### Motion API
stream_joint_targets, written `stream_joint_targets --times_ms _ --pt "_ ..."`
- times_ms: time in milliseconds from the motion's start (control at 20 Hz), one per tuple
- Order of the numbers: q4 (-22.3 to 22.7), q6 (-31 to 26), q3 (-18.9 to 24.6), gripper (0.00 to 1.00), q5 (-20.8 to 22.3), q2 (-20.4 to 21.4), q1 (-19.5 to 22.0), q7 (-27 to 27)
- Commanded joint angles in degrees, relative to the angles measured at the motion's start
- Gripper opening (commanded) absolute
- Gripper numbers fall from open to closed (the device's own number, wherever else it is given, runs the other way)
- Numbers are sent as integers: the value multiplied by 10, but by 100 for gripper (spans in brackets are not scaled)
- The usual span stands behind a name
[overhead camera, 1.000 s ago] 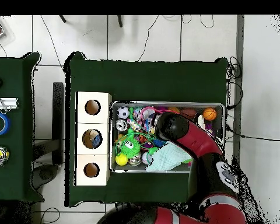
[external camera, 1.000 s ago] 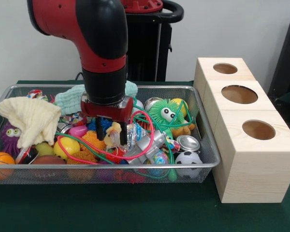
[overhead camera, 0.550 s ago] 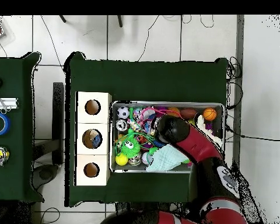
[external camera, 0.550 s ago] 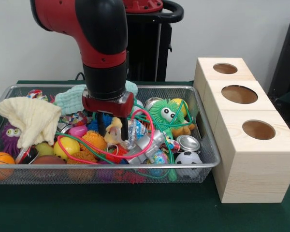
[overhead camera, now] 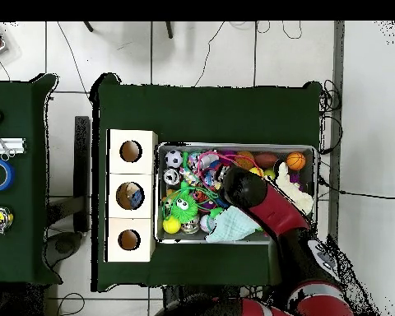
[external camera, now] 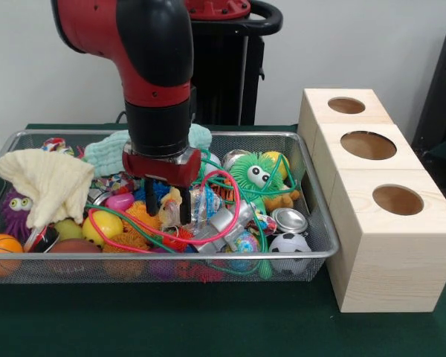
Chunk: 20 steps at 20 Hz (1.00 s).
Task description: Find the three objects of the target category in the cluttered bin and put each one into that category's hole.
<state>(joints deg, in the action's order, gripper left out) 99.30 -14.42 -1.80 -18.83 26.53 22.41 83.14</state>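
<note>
My jaws (external camera: 169, 210) are down in the middle of the silver wire-mesh bin (external camera: 323, 245), open wide around a small yellow soft toy (external camera: 171, 202) that sits between my two dark fingers (external camera: 185, 209), just above the pile. Which category I am after I cannot tell from here. Pink and green cords (external camera: 230, 195) loop around that spot and over the heap. Just beside the toy lies an orange spiky ball (external camera: 137, 216) and, on the other side, a crinkled clear wrapper (external camera: 202, 202) and a silver metallic tube (external camera: 227, 221).

Further out in the front view are a green fuzzy creature with big eyes (external camera: 253, 172), a shiny tin can lid-up (external camera: 289, 219), a small black-and-white football (external camera: 289, 243), a yellow ball (external camera: 104, 225), a purple fuzzy creature (external camera: 15, 208), a small orange basketball (external camera: 0, 248), a cream knitted cloth (external camera: 48, 182) draped at one end and a pale mint cloth (external camera: 111, 151) at the far rim.

Beside the bin, touching its end, stands a row of three pale wooden boxes (external camera: 379, 245), each with a round hole on top. From overhead the middle hole (overhead camera: 129, 196) shows something blue inside.

Everything rests on a dark green surface (external camera: 171, 320). My red and black arm (overhead camera: 271, 210) crosses the bin from overhead
</note>
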Motion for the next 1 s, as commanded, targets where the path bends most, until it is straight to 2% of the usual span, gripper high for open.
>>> stream_joint_targets --times_ms 50,300,1000 --pt "96 82 98 100 -30 -33 33 181" --pt "116 116 110 100 -47 -27 30 219" --pt "125 94 49 100 -105 5 -52 309"
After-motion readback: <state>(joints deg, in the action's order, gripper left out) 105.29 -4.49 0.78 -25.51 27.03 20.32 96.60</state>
